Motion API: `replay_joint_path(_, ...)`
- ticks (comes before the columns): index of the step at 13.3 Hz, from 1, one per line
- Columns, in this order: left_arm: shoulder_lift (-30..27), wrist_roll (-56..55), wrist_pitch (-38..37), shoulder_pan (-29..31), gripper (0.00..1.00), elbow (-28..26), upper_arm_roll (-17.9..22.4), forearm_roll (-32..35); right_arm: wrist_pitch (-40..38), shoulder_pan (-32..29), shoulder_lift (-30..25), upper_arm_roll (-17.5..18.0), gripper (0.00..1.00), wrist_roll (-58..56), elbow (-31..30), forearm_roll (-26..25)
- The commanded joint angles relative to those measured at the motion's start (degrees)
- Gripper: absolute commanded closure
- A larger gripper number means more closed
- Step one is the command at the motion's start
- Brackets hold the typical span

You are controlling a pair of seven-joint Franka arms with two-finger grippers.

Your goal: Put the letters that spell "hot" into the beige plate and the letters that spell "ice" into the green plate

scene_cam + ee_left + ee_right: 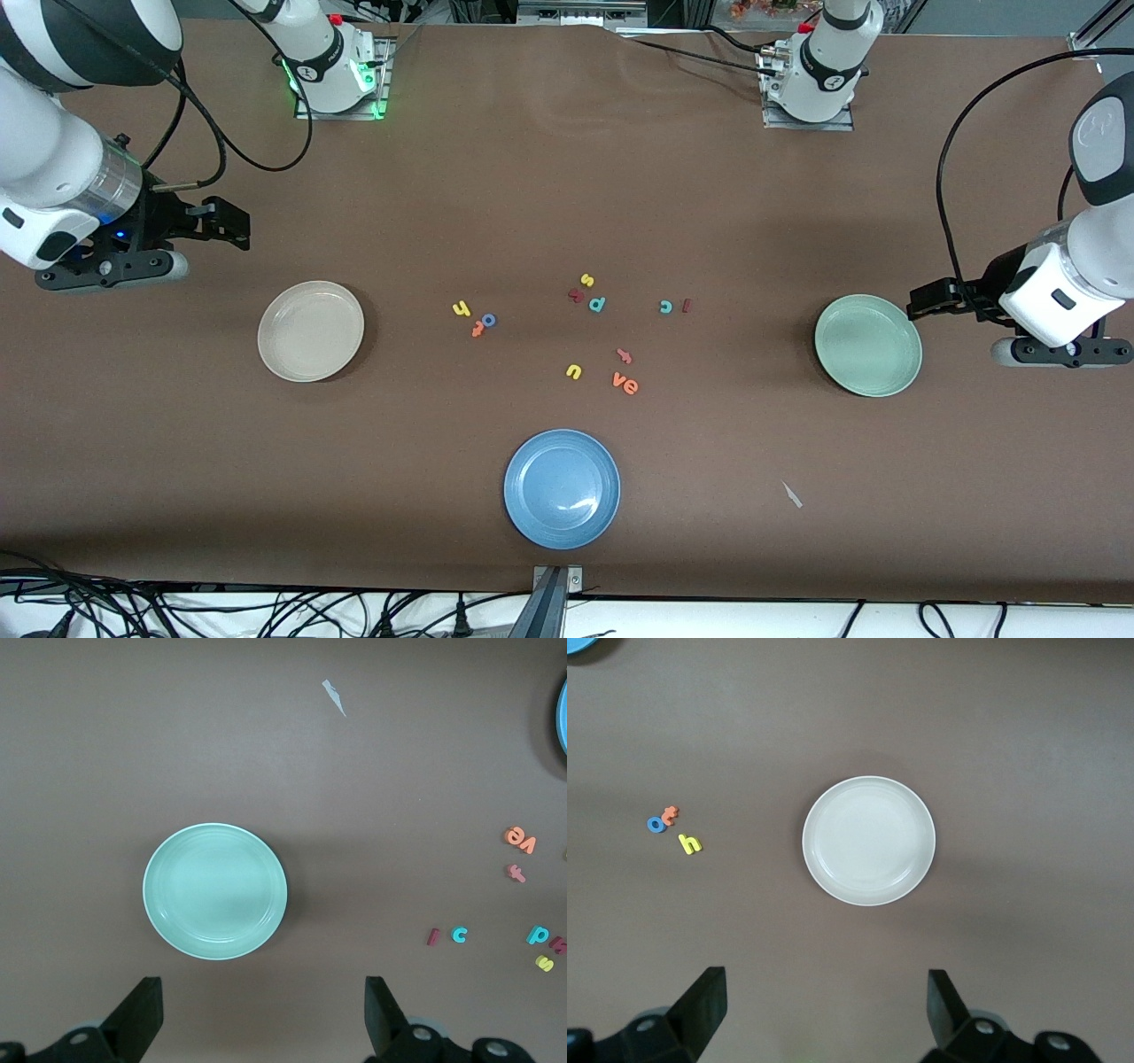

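- The brown table [567, 177] carries three plates: beige plate [310, 330] at 9 o'clock, green plate [868, 346] at 3 o'clock, blue plate [562, 488] at 6 o'clock.
- Small foam letters lie loose at the centre.
- A pale scrap [792, 494] lies at 4 o'clock.

Left gripper [257, 1019] hangs over the table [106, 744], fingers [142, 1014] spread wide with nothing between them. Green plate [168, 912] sits bare right below. Well off to one side, a dark red i [432, 937] lies just beside a teal c [459, 935].
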Motion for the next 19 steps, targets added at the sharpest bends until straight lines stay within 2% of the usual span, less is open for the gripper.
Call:
replay_joint_path(1,-0.08,2.87,-0.17,-0.01,0.0,0.22,-0.19,2.68,-1.55,-0.31,0.05,-0.03,0.0,0.45,1.53,0.97)
replay_joint_path(19,0.19,3.6,0.18,0.52,0.0,0.31,-0.28,1.82,-1.56,-0.32,0.57,0.06,0.0,-0.51,1.44,1.41)
